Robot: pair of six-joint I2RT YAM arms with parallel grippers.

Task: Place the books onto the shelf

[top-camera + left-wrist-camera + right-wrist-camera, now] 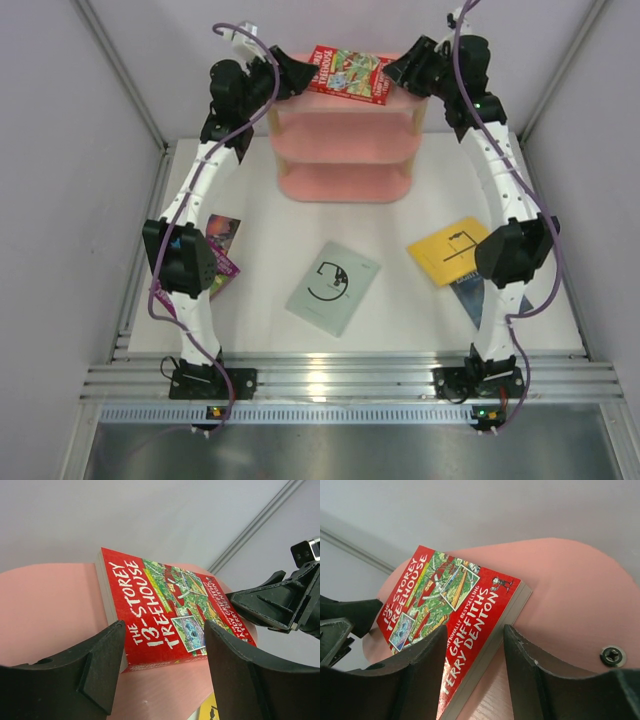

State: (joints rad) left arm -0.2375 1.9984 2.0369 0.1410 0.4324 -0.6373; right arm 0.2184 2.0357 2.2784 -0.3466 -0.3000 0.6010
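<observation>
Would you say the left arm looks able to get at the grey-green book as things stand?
Probably yes: the grey-green book lies flat in the open mid-table, nothing on it.

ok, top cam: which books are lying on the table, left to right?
purple book → grey-green book → yellow book. Left out because they overlap: the dark-covered book against the purple one, and the navy book tucked under the yellow one.
</observation>
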